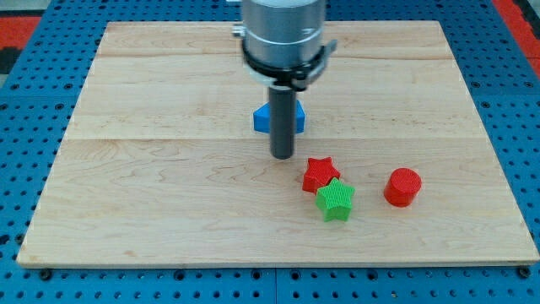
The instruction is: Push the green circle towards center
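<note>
No green circle shows; the only green block in sight is a green star point(336, 199), right of the board's middle toward the view's bottom. It touches a red star point(320, 174) just above and left of it. A red cylinder point(402, 187) stands apart to their right. A blue block point(265, 119), its shape partly hidden, sits behind the rod near the board's centre. My tip point(282, 157) rests just below the blue block, up and left of the red star, with a small gap to it.
The blocks lie on a light wooden board point(152, 169). A blue perforated table point(25, 127) surrounds it on all sides. The arm's grey body point(283, 34) hangs over the board's top middle.
</note>
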Action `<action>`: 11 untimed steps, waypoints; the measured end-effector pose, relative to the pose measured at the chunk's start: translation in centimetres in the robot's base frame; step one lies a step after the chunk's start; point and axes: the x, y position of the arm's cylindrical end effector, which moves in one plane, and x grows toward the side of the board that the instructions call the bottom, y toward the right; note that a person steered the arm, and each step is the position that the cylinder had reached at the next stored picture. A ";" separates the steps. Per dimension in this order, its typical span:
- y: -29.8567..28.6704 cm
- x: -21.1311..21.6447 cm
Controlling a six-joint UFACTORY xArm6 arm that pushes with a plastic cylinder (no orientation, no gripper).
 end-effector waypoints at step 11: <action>-3.5 -25.4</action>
